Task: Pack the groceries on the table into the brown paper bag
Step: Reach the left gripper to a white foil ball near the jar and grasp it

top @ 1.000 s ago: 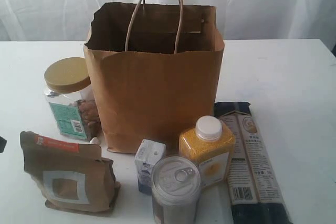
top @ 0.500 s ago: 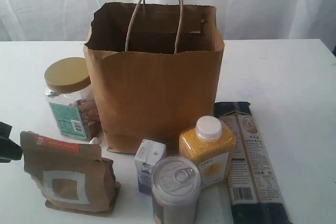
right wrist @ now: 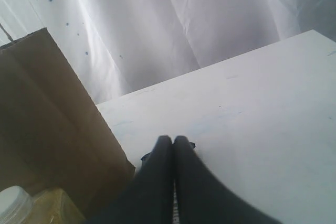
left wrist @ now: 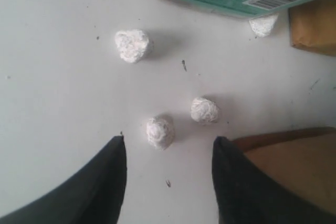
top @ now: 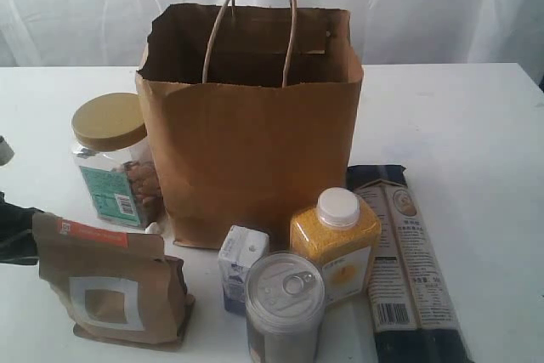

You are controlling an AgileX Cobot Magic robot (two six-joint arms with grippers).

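Newly in at the frame's left edge, left fingers stand parted, empty, beside the brown kraft pouch: likely the first pick; right fingers closed.

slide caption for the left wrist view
Open left gripper over small white wads on the table, brown kraft pouch alongside

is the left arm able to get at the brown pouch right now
Probably yes: the left gripper hangs open right beside the pouch, with nothing between them, only small white wads on the table.
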